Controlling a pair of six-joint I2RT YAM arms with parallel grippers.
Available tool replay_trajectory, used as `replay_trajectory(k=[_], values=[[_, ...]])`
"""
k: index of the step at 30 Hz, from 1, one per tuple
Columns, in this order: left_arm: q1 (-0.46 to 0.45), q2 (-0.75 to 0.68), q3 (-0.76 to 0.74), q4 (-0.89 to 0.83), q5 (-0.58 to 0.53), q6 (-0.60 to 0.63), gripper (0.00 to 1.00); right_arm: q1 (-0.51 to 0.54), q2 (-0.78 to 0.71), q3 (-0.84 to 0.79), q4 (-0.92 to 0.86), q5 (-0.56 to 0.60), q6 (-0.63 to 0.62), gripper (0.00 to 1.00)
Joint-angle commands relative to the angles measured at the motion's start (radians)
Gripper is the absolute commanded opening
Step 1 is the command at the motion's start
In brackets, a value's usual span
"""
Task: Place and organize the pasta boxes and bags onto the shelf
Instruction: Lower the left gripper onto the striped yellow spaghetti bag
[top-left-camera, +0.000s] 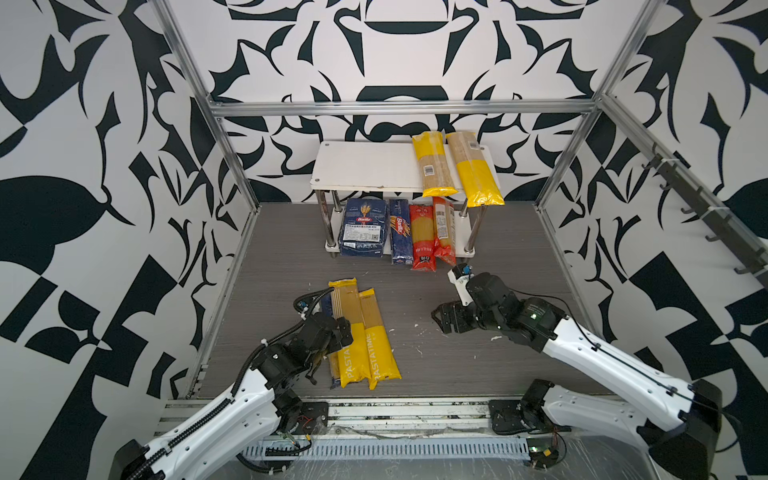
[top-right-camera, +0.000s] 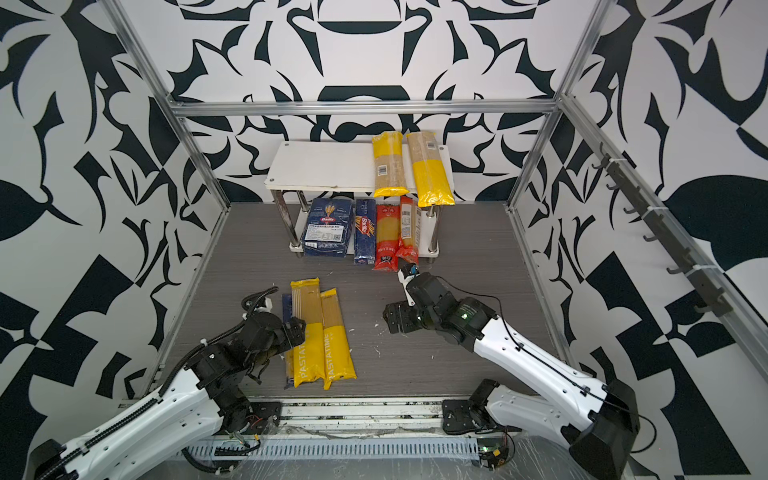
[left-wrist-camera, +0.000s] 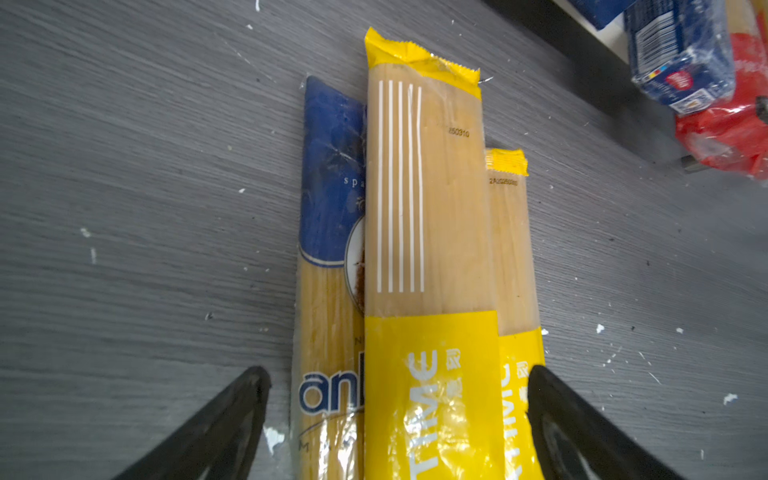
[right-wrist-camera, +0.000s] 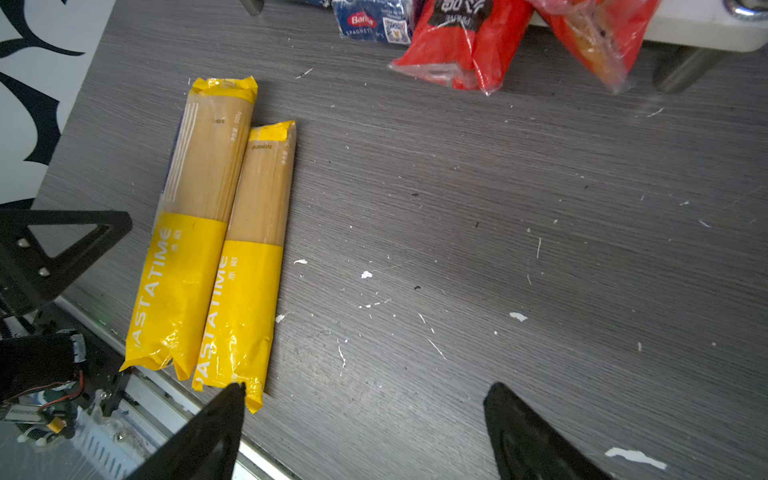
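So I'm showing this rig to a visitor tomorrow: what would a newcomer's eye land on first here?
Likely the black-and-white patterned walls all round. Then the yellow bags: one pair lies across the shelf top, overhanging its front edge. Another pair lies on the grey table, partly covering a blue bag, with the open left hand over them.

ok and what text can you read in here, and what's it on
"PASTATIME": loose yellow bags.
"250310": top loose bag, clear part.
"Barilla": wide box and narrow box.
"SPAGHET…": narrow box end, right wrist view, cut off.
"an…" and "spa…": blue bag, rest hidden.
Print on red bags and barcode labels on shelf-top bags: too small to read.
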Motion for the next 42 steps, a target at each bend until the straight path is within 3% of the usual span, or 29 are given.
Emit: replay_trajectory(k=[1, 16, 31, 42], values=[[-0.006, 0.01, -0.003, -0.024, -0.029, -0.028, 0.99, 0.005, 0.006, 0.009, 0.043, 0.037, 0.001, 0.93], [-0.122, 0.224, 0.059, 0.03, -0.082, -0.073, 0.99, 0.006, 0.097, 0.045, 0.078, 0.071, -0.034, 0.93], [-0.213, 0.448, 0.141, 0.079, -0.121, -0.073, 0.99, 0.006, 0.094, 0.007, 0.094, 0.157, -0.022, 0.93], [-0.32, 0.507, 0.17, 0.018, -0.212, -0.149, 0.99, 0.006, 0.06, 0.011, 0.068, 0.181, -0.021, 0.93]])
